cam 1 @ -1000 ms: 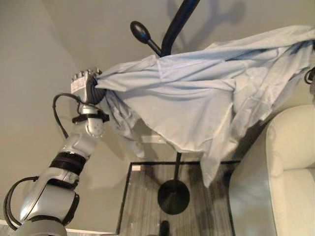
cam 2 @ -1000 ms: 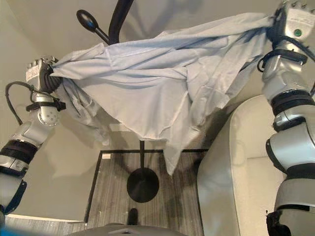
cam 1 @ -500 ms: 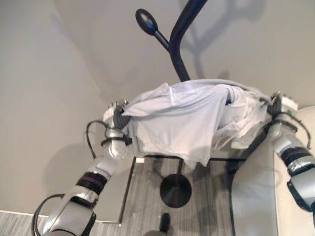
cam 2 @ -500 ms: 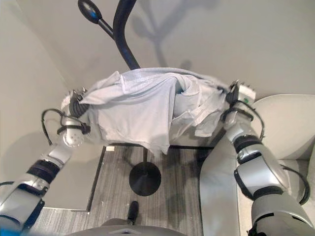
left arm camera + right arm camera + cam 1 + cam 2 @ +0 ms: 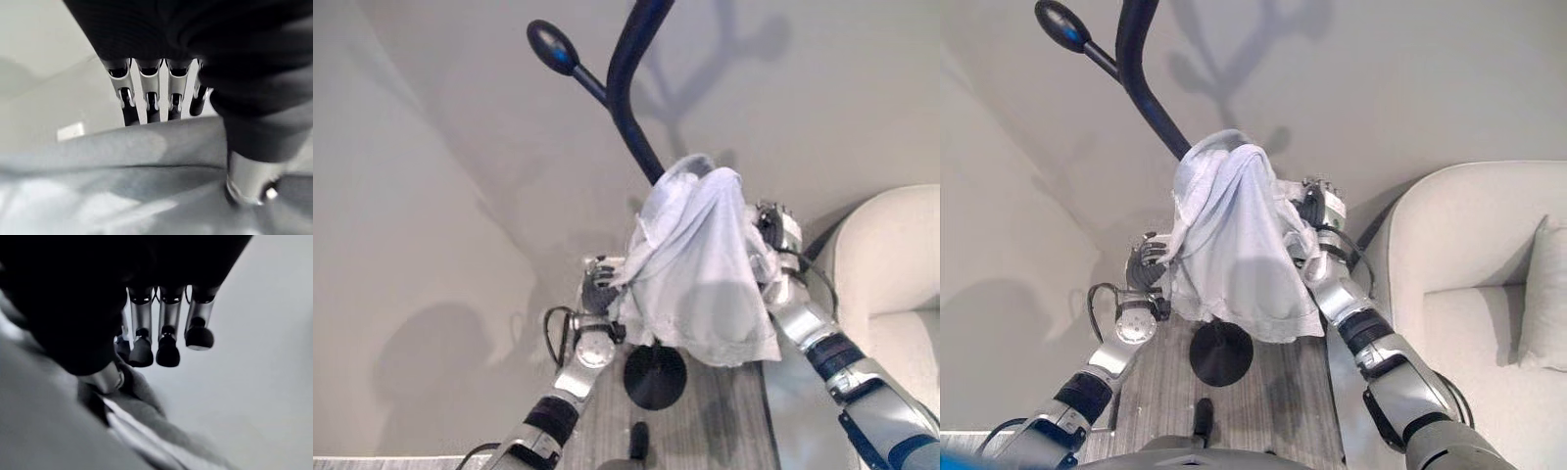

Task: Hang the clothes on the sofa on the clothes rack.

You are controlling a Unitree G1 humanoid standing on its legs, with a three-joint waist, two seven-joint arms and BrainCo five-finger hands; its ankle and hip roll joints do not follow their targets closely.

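A pale blue shirt hangs bunched over an arm of the black clothes rack, draping down in front of its pole. My left hand is at the shirt's lower left edge. In the left wrist view its fingers dip behind a fold of the shirt, opening to let it go. My right hand is against the shirt's upper right side. Its fingers hang relaxed with the tips free, and the cloth lies beside the thumb.
The rack's round black base stands on the striped floor under the shirt. A knobbed rack arm sticks out at the upper left. A cream sofa is at the right, and a plain wall lies behind.
Both hands have come down and closer together. The shirt, spread wide between them before, is now gathered and draped over the rack arm. The camera has shifted too.
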